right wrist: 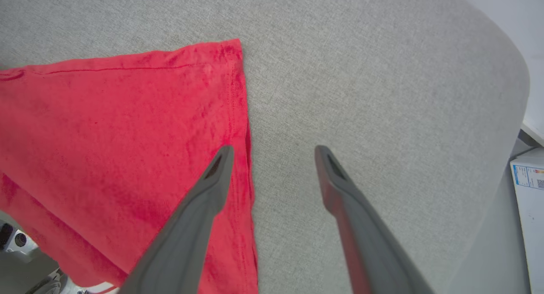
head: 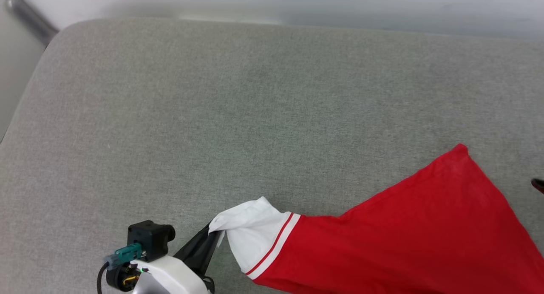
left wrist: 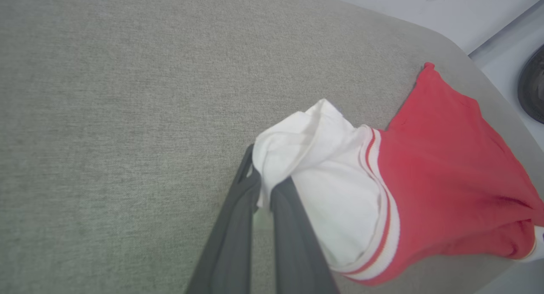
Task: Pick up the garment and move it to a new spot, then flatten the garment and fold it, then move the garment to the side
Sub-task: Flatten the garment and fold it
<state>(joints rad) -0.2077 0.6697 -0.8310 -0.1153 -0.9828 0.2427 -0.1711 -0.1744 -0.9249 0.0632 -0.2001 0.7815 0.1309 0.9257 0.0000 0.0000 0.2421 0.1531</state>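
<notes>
1 red jersey with 1 white, stripe-trimmed sleeve showing; left gripper pinches that sleeve, right gripper stands spread.

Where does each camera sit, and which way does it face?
Head view: from the robot's head, down onto the grey cushion; left hand grips the shirt by its white sleeve.
Left wrist view: along that hand's closed fingers at the sleeve.
Right wrist view: along the open right hand, over the shirt's red hem.
All three share the shirt.

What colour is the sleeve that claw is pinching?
White sleeve, edged with red-and-white stripes, on the red garment; clearest in the left wrist view.
</notes>
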